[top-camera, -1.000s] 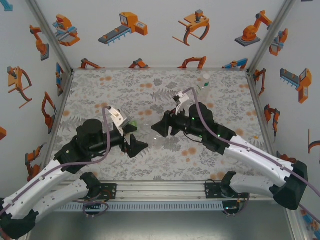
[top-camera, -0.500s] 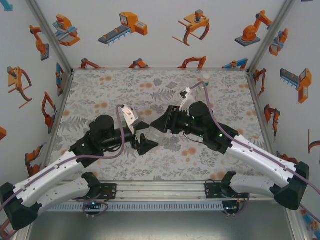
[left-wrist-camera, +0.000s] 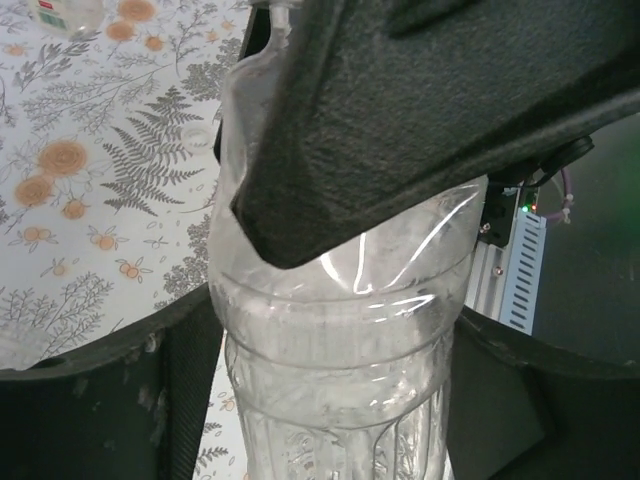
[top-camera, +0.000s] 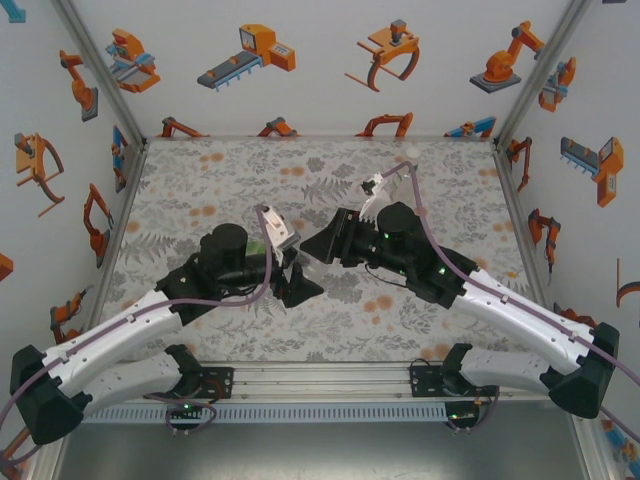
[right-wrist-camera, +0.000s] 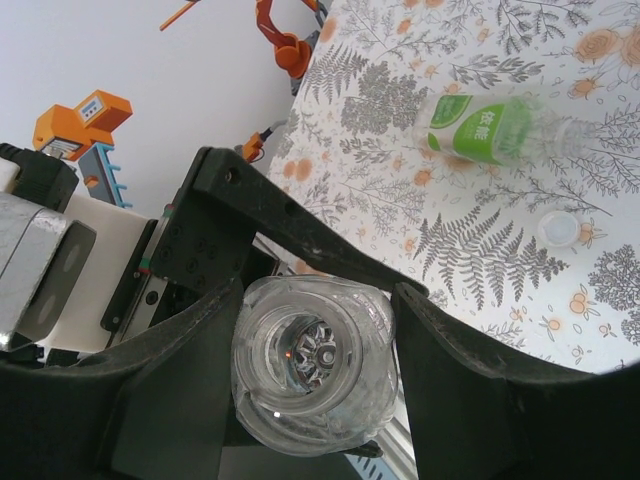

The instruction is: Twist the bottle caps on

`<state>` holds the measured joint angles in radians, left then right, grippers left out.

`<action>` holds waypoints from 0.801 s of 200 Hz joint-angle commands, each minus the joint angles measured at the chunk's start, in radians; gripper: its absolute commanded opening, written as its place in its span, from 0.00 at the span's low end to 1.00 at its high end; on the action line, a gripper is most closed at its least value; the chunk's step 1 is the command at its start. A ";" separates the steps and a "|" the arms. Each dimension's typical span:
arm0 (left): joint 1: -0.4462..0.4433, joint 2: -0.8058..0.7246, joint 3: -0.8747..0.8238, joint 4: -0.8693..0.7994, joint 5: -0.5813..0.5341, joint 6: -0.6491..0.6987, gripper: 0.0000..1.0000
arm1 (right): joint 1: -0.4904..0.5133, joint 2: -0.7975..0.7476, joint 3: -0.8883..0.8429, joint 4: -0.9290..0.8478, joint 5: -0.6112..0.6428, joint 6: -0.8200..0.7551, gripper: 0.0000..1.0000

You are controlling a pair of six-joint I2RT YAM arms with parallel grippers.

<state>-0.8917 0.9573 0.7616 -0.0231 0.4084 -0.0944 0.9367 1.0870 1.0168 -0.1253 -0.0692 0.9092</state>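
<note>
Sitting over the middle of the flowered surface (top-camera: 200, 180), a clear bottle (left-wrist-camera: 340, 350) is clamped in the right tool (right-wrist-camera: 315, 330), closed on it. The left tool (left-wrist-camera: 330, 400) flanks its sides; whether it squeezes, I cannot tell. A white cap (right-wrist-camera: 558, 230) lies loose on the surface. White walls (top-camera: 300, 80) carry orange robot pictures. A second ago the left tool stood farther left.

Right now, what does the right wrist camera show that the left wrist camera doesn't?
Right wrist: the clear bottle end-on, a green-labelled bottle, the wall with orange stickers. Left wrist: the clear bottle's side, the metal rail with small lit lamps. Both: that bottle pinched between black fingers, the flowered table, a loose white cap, though maybe not the same cap.
</note>
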 commanded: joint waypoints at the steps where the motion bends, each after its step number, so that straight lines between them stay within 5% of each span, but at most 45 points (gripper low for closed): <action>1: -0.004 0.011 0.041 -0.014 0.015 -0.001 0.63 | 0.007 -0.005 0.035 0.004 -0.015 0.023 0.15; 46: -0.004 0.001 0.042 -0.036 -0.007 -0.004 0.50 | 0.008 -0.012 0.044 -0.023 -0.004 0.003 0.17; 98: -0.003 -0.053 0.027 -0.070 -0.069 -0.001 0.43 | 0.007 -0.016 0.111 -0.132 0.037 -0.072 0.70; 160: -0.003 -0.231 -0.017 -0.192 -0.260 -0.014 0.27 | -0.003 0.046 0.310 -0.528 0.212 -0.186 0.69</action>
<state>-0.8963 0.7959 0.7586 -0.1505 0.2539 -0.0990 0.9398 1.0931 1.2617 -0.4381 0.0402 0.7849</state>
